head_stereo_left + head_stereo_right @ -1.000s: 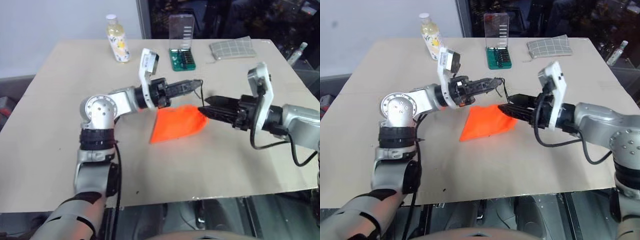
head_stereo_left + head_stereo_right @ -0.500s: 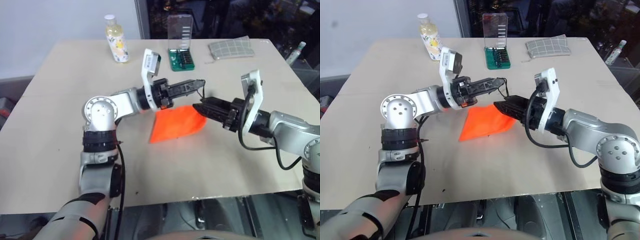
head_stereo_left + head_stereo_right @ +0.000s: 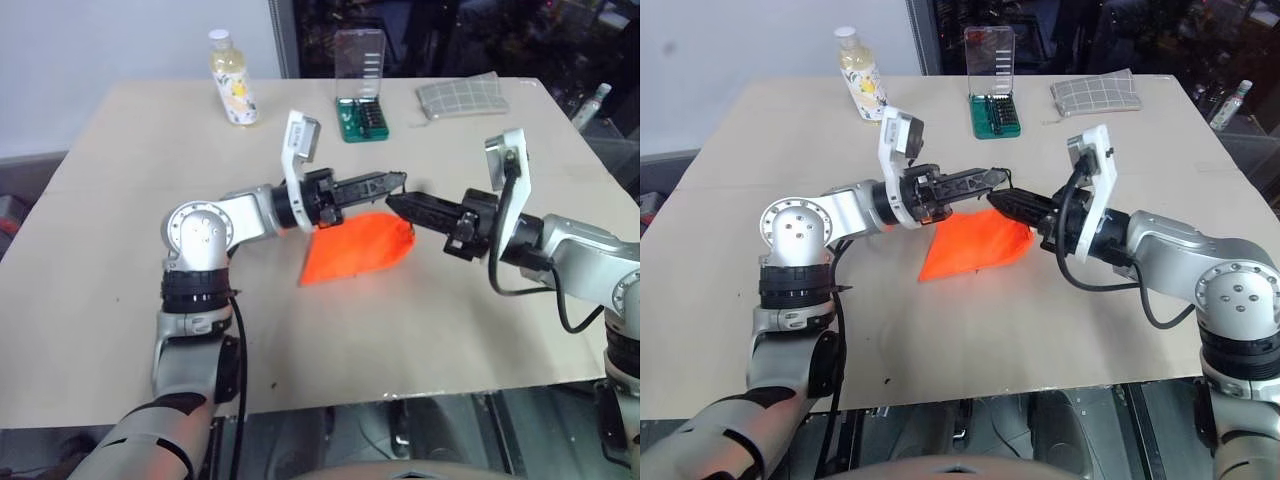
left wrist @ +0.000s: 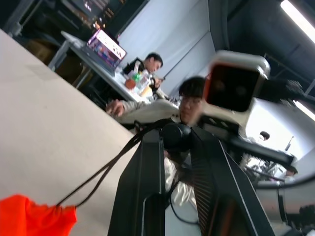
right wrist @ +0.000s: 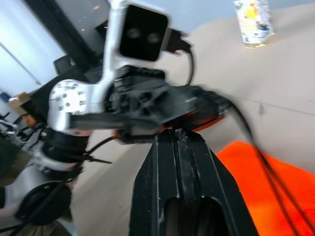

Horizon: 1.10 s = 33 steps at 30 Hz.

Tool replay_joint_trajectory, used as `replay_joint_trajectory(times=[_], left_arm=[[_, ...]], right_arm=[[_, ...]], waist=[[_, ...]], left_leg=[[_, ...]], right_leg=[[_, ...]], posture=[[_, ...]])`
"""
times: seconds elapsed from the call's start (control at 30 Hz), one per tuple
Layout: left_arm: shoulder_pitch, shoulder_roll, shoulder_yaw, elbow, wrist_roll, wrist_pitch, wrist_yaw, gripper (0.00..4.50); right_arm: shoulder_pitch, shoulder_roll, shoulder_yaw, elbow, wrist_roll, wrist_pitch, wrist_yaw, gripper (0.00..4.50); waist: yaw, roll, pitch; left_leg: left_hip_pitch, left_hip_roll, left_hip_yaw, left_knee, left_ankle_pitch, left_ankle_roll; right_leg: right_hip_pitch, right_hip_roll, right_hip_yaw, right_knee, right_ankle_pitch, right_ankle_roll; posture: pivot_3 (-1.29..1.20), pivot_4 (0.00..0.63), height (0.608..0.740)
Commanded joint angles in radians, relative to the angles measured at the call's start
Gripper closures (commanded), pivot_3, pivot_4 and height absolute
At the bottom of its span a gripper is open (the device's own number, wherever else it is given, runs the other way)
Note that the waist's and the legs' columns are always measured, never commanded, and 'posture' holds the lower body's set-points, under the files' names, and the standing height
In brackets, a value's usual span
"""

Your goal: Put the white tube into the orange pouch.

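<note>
The orange pouch [image 3: 352, 247] lies mid-table, its bunched mouth end raised toward both grippers. My left gripper [image 3: 398, 181] reaches over it from the left and is shut on the pouch's dark drawstring cord [image 4: 98, 177], which runs down to the orange fabric [image 4: 29, 216]. Coming from the right, my right gripper [image 3: 392, 201] is shut, its tips at the pouch's mouth corner just under the left fingertips. The right wrist view shows its fingers [image 5: 162, 196] pressed together beside the cord and pouch [image 5: 275, 187]; whether they pinch anything I cannot tell. The white tube is hidden.
At the back of the table [image 3: 100, 250] stand a clear yellowish bottle [image 3: 232, 80], a green bit case with its lid up [image 3: 362, 110] and a grey checked pouch [image 3: 463, 97]. A slim pale object [image 3: 597, 105] lies past the right edge. People sit in the background.
My right gripper has gone from partly open to shut and now sits closer under the left fingertips. The pouch's mouth end is bunched and slightly raised. The left gripper keeps its hold.
</note>
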<state>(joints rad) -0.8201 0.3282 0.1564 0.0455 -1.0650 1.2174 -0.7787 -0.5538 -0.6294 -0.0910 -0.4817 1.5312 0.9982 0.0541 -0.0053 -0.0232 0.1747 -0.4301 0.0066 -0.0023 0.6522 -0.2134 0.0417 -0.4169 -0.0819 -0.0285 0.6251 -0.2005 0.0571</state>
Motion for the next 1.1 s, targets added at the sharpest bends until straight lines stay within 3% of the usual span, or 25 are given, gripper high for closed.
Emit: replay_joint_trajectory(times=[0.03,0.23,0.6,0.9,1.1], left_arm=[[-0.01,-0.008,0.01,-0.039,-0.039,0.007,0.001,4.28],[-0.007,-0.047,0.06,-0.007,-0.105,0.049,0.09,4.28],[-0.044,-0.214,0.246,0.228,-0.385,0.165,0.59,4.28],[-0.024,-0.222,0.212,0.282,-0.56,0.173,0.829,4.28],[0.014,-0.259,0.181,0.374,-0.666,0.136,1.024,4.28]], right_arm=[[-0.018,-0.008,-0.009,-0.016,0.005,-0.018,0.001,4.43],[-0.002,-0.021,-0.015,-0.026,0.003,-0.014,0.005,4.43],[0.109,-0.121,-0.087,-0.081,0.069,-0.036,0.006,4.43],[0.149,-0.15,-0.159,-0.12,0.198,-0.119,-0.017,4.43],[0.03,-0.155,-0.216,-0.065,0.291,-0.226,-0.046,4.43]], waist=[[0.0,0.0,0.0],[0.0,0.0,0.0],[0.01,-0.001,0.0],[0.019,-0.001,0.0],[0.019,-0.001,0.0]], left_leg=[[0.0,0.0,0.0,0.0,0.0,0.0],[0.0,0.0,0.0,0.0,0.0,0.0],[0.0,0.0,0.0,0.001,0.0,0.0],[0.0,0.0,0.0,0.001,0.0,0.0],[0.001,-0.001,0.0,0.001,0.0,0.0]], right_leg=[[0.0,0.0,0.0,0.0,0.0,0.0],[0.0,0.0,0.0,0.0,0.0,0.0],[0.001,0.0,0.0,0.0,0.0,0.0],[0.001,0.0,0.0,0.0,0.0,0.0],[0.002,-0.001,0.0,0.0,0.0,0.0]], posture=[[0.0,0.15,0.74],[0.0,0.15,0.74],[0.0,0.15,0.74],[0.0,0.15,0.74],[0.0,0.15,0.74]])
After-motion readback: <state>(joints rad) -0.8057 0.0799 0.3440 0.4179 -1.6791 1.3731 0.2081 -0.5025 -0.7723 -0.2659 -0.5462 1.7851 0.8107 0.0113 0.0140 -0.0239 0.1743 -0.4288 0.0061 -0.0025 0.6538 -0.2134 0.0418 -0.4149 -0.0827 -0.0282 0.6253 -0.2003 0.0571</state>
